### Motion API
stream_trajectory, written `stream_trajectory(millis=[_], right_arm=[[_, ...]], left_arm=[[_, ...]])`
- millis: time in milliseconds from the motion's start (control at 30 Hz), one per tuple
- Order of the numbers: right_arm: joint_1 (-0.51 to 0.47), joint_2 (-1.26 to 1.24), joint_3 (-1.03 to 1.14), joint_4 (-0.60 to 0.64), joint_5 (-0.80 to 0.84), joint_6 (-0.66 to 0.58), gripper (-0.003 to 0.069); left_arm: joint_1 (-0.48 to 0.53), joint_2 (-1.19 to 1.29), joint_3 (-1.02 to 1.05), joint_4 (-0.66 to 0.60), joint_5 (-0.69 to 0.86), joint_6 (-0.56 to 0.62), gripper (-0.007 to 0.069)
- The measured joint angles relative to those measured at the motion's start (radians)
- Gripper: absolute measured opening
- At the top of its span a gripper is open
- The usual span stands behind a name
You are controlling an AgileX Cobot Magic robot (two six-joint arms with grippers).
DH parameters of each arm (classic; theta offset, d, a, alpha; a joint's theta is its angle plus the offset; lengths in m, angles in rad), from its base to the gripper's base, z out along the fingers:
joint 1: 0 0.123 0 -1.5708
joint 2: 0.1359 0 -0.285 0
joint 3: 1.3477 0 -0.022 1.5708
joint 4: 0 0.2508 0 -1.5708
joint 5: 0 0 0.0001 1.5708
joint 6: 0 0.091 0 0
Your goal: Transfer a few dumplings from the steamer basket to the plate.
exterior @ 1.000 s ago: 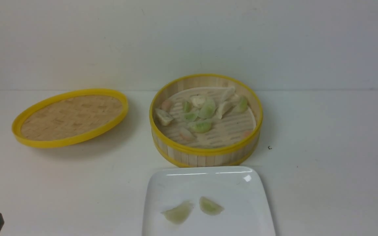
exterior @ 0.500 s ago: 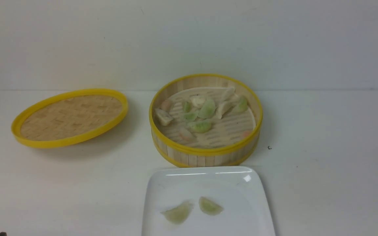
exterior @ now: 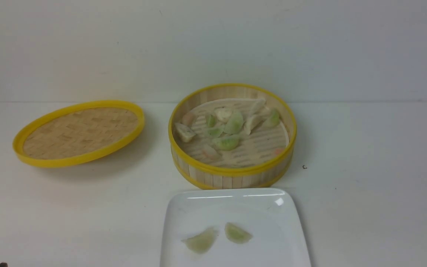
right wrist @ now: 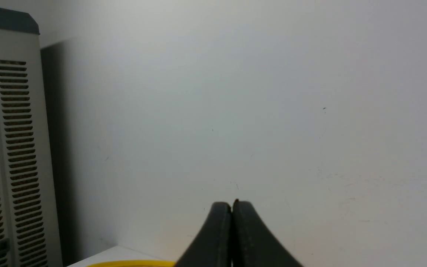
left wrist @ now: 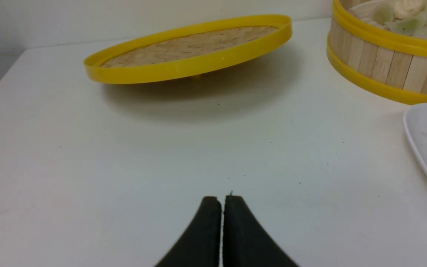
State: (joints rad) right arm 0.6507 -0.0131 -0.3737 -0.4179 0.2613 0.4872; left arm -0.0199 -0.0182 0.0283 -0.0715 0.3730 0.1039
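Two pale green dumplings (exterior: 217,237) lie on the white plate (exterior: 184,211), which sits on the counter (exterior: 365,207) just in front of the steamer basket (exterior: 232,174) holding the rest. Another reach could clip the basket's upright wall or nudge the plate's near rim. Both the left gripper (left wrist: 222,202) and the right gripper (right wrist: 232,207) have fingers pressed together, empty, with open counter around and the lid (exterior: 78,131) well to the left.

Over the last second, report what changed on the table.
The left gripper moved down toward the table: its dark tip has almost left the front view's lower-left corner. Its fingers are shut and empty. The two green dumplings on the plate, the steamer basket and the lid stayed put.
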Motion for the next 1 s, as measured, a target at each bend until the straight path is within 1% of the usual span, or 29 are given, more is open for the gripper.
stream_trajectory(millis=[33, 67, 133, 167, 200, 233, 267, 367, 400, 500, 533, 567, 700, 733, 767, 800, 833, 900, 1000], right_arm=[[0.000, 0.000, 0.000, 0.001, 0.000, 0.000, -0.0015], [0.000, 0.000, 0.000, 0.028, 0.000, -0.021, -0.0015], [0.000, 0.000, 0.000, 0.118, 0.000, -0.106, -0.0015], [0.000, 0.000, 0.000, 0.181, 0.000, -0.168, -0.0015], [0.000, 0.000, 0.000, 0.208, 0.000, -0.194, -0.0015], [0.000, 0.000, 0.000, 0.286, 0.000, -0.288, -0.0015], [0.000, 0.000, 0.000, 0.323, 0.000, -0.314, -0.0015], [0.000, 0.000, 0.000, 0.470, 0.000, -0.464, -0.0015], [0.000, 0.000, 0.000, 0.505, 0.001, -0.509, -0.0015], [-0.031, 0.000, 0.013, 0.534, 0.008, -0.561, -0.0015], [-0.070, 0.000, 0.025, 0.534, 0.009, -0.568, -0.0015], [-0.079, 0.000, 0.028, 0.534, 0.009, -0.568, -0.0015], [-0.353, 0.000, 0.140, 0.524, 0.047, -0.577, -0.0015], [-0.413, 0.000, 0.176, 0.519, 0.057, -0.577, -0.0015], [-0.445, 0.000, 0.207, 0.515, 0.061, -0.577, -0.0015], [-0.501, 0.000, 0.247, 0.513, 0.066, -0.577, -0.0015], [-0.517, 0.000, 0.262, 0.513, 0.069, -0.577, -0.0015], [-0.585, 0.000, 0.354, 0.512, 0.079, -0.577, -0.0015], [-0.613, 0.000, 0.396, 0.508, 0.109, -0.576, -0.0015]], left_arm=[[0.000, 0.000, 0.000, 0.000, 0.000, 0.000, -0.0006], [0.000, 0.000, 0.000, 0.000, 0.000, 0.000, -0.0006], [0.000, 0.000, 0.000, 0.000, 0.000, 0.000, -0.0006], [0.000, 0.000, 0.000, 0.000, 0.000, 0.000, -0.0006], [0.000, 0.000, 0.000, 0.000, 0.000, 0.000, -0.0006], [0.000, 0.000, 0.000, 0.000, 0.001, 0.000, -0.0006], [0.000, 0.000, 0.000, 0.000, 0.001, 0.000, -0.0006], [0.000, 0.000, 0.000, 0.000, 0.002, 0.000, -0.0006], [0.000, 0.000, 0.000, 0.000, 0.002, 0.000, -0.0006], [0.000, 0.000, 0.000, 0.000, 0.004, 0.000, -0.0006], [0.000, 0.000, 0.000, 0.000, 0.004, 0.000, -0.0006], [0.000, 0.000, 0.000, 0.000, 0.004, 0.000, -0.0006], [0.000, 0.000, 0.000, 0.000, 0.005, 0.000, -0.0006], [0.000, 0.000, 0.000, 0.000, 0.005, 0.000, -0.0006], [0.000, 0.000, 0.000, 0.000, 0.005, 0.000, -0.0006], [0.000, 0.000, 0.000, 0.000, 0.005, 0.000, -0.0006], [0.000, 0.000, 0.000, 0.000, 0.005, 0.000, -0.0006], [0.000, 0.000, 0.000, 0.000, 0.006, 0.000, -0.0006], [0.000, 0.000, 0.000, 0.000, 0.007, 0.000, -0.0006]])
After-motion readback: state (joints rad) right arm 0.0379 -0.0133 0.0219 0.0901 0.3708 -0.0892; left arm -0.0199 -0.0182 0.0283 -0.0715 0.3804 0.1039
